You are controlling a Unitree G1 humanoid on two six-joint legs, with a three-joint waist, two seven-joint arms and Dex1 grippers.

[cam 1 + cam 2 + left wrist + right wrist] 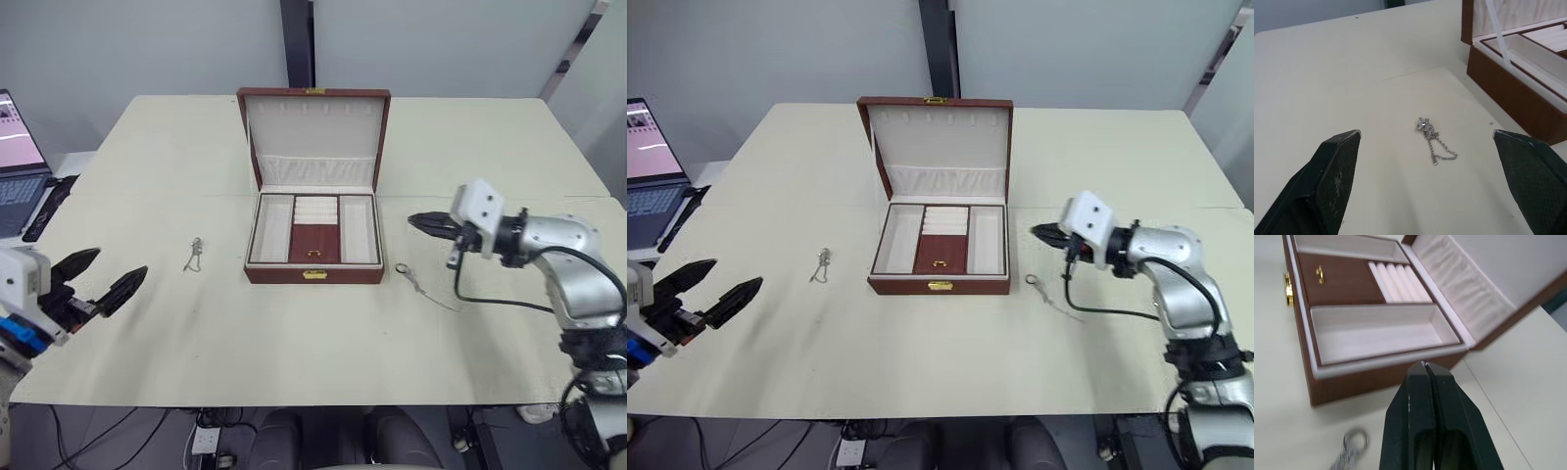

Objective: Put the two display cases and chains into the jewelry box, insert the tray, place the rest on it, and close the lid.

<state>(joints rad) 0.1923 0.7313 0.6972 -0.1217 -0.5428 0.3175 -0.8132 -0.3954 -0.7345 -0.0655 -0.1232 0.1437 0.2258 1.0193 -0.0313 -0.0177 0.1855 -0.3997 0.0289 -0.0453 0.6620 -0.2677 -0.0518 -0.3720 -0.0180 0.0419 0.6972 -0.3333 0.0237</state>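
Standing open at the middle of the pale matte table, the jewelry box shows a reddish-brown wood-grain shell with a small gold clasp on its near wall. Its lid is raised upright at the far side, cream-lined with a gathered pocket and a row of small hooks. The tray sits inside: smooth cream compartments left and right, ribbed ring rolls at the far middle, a brown panel with a gold pull at the near middle.

A thin silver chain lies bunched on the table left of the box, well apart from it. A second chain with a ring lies just beside the box's near right corner.

The left gripper hovers near the table's left edge, its black textured fingers spread wide and aimed toward the left chain. The right gripper reaches in level from the right, fingers pressed together and empty, its tip beside the box's right wall and above the ringed chain.
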